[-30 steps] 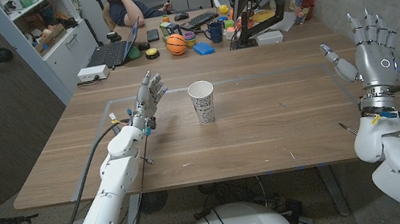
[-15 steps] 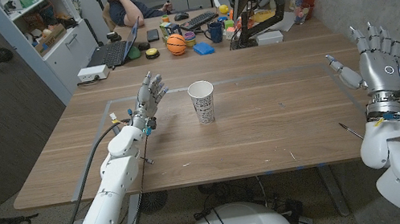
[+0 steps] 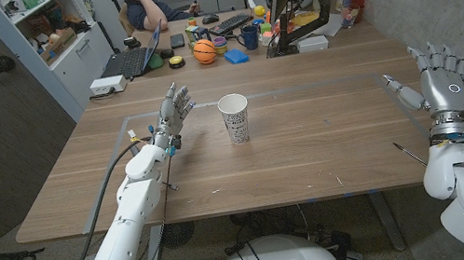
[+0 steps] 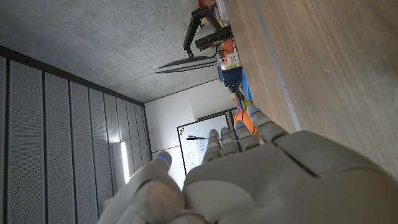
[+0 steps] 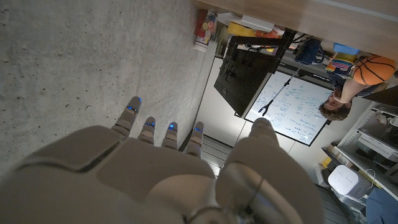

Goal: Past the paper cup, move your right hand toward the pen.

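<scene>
From the head view, the right hand (image 3: 439,81) is raised at the table's (image 3: 311,150) right edge, fingers spread, holding nothing. The pen (image 3: 408,152) lies just below it; the paper cup (image 3: 235,117) stands mid-table. The left hand (image 3: 171,114) is open too. The right wrist view adds a monitor (image 5: 249,68) and whiteboard (image 5: 292,106).

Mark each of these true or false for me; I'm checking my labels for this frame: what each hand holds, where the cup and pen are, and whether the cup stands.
1. The paper cup stands upright on the table. True.
2. The right hand holds the pen. False: it is raised, fingers spread, holding nothing; the pen lies on the table near the right forearm.
3. The left hand grips the paper cup. False: it is beside the cup, apart from it.
4. An orange ball sits on the far desk. True.
</scene>
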